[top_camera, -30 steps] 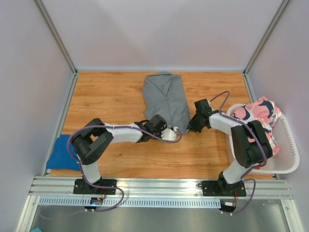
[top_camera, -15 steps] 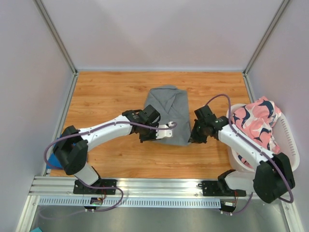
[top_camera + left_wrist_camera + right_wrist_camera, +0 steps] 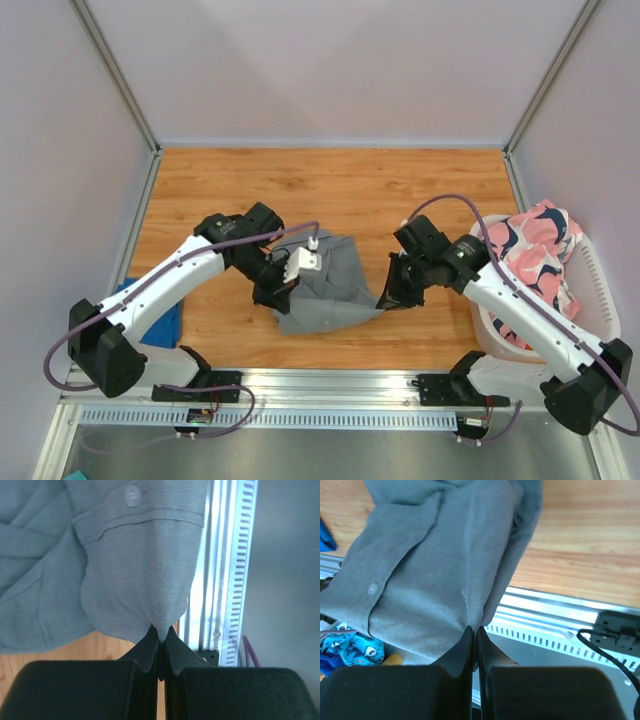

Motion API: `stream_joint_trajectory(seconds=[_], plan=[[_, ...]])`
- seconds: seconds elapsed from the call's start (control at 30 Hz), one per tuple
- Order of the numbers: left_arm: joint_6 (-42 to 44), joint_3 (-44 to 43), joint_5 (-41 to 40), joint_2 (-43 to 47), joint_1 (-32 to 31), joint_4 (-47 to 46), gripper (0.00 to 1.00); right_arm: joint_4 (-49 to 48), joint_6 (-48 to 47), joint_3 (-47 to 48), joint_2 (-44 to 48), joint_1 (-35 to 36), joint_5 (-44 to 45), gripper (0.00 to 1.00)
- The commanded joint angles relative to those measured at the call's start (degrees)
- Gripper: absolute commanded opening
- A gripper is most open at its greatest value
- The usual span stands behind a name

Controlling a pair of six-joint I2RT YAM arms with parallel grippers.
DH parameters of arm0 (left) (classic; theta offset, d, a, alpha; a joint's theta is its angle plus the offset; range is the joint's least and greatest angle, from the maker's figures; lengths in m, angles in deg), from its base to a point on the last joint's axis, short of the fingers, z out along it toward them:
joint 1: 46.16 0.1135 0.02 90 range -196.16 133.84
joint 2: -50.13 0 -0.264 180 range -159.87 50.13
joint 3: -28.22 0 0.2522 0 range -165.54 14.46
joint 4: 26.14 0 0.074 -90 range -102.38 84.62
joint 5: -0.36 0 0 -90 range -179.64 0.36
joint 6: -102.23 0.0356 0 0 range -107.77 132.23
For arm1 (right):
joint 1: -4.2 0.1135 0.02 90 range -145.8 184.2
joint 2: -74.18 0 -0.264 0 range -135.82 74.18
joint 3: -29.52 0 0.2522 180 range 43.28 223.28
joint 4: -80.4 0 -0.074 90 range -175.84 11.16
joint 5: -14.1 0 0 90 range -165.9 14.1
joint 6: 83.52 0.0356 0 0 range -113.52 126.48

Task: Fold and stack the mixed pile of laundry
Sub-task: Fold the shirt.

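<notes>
Mixed laundry pile is split into 3 spots. Going big to small:

Wooden plank table (image 3: 350, 190) fills the cell floor, w/ a ribbed aluminium rail (image 3: 340, 385) along the near edge where both arm bases are bolted.

White slotted plastic basket (image 3: 600, 320) sits at the table's right edge, beside the right arm.

Long grey cloth garment (image 3: 325, 290) is near-centre on the table, bunched btwn the two arms, and both grippers have it. Folds and a placket seam show in both wrist views. Can't tell if its underside rests on the wood or hangs clear.

Pink cloth garment with dark-and-white pattern (image 3: 535, 250) is heaped in the basket and spills over its far rim.

Bright blue cloth garment (image 3: 168, 322) lies at the table's near-left corner, partly under the left arm, well apart from the grey one.

Left gripper (image 3: 160, 642): clenched, fingertips pinching a gathered point of the grey garment's edge, on its left side in the top view.

Right gripper (image 3: 474, 632): clenched too, nipping a fold of the same garment on its right side.

Small round grey button (image 3: 132, 495) sits on the garment's placket; one also shows in the right wrist view.
</notes>
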Motion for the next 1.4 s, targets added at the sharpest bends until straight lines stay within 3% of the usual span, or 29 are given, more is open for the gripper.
stream_joint_trajectory(seconds=[0.0,0.33,0.6,0.63,0.73,0.8,0.87,1.03,1.13,1.23,1.37], plan=[[-0.8,-2.76,4.98,-0.52,10.6,2.77,0.0,5.84,-5.56,7.0,-7.21,-2.3,1.74,0.0],[-10.55,-2.86,7.35,-10.0,29.34,-9.86,0.0,1.18,-16.64,32.14,-35.69,-8.8,-0.01,0.0],[-17.32,-5.4,9.37,-17.74,37.44,-19.9,0.0,-8.03,-11.73,35.86,-44.15,-13.29,-0.54,0.01],[-18.28,-5.93,9.55,-19.58,37.8,-21.82,0.0,-9.19,-10.07,36.21,-44.77,-13.64,-0.71,0.02],[-19.08,-8.82,9.81,-26.16,39.03,-22.19,0.0,-13.75,-8.65,39.97,-49.76,-14.0,-1.15,0.33],[-19.34,-9.88,9.29,-28.54,39.21,-22.54,0.02,-14.73,-8.56,41.39,-51.36,-14.0,-0.89,0.36],[-20.22,-11.54,7.8,-30.57,39.21,-24.29,0.13,-15.96,-8.73,42.36,-52.42,-14.08,1.74,0.4],[-22.86,-17.79,6.3,-37.08,39.21,-27.55,0.28,-22.37,-9.0,38.07,-49.18,-14.26,6.4,0.41],[-24.09,-21.48,4.11,-39.01,39.12,-28.95,0.42,-32.88,-9.79,29.82,-42.86,-13.47,7.45,0.42],[-25.15,-23.59,2.0,-39.63,39.03,-29.49,0.47,-41.24,-10.58,21.55,-36.88,-12.42,7.9,0.48],[-24.62,-23.95,1.02,-38.93,39.29,-27.74,0.5,-45.14,-11.9,16.44,-36.24,-11.8,5.89,0.6]])
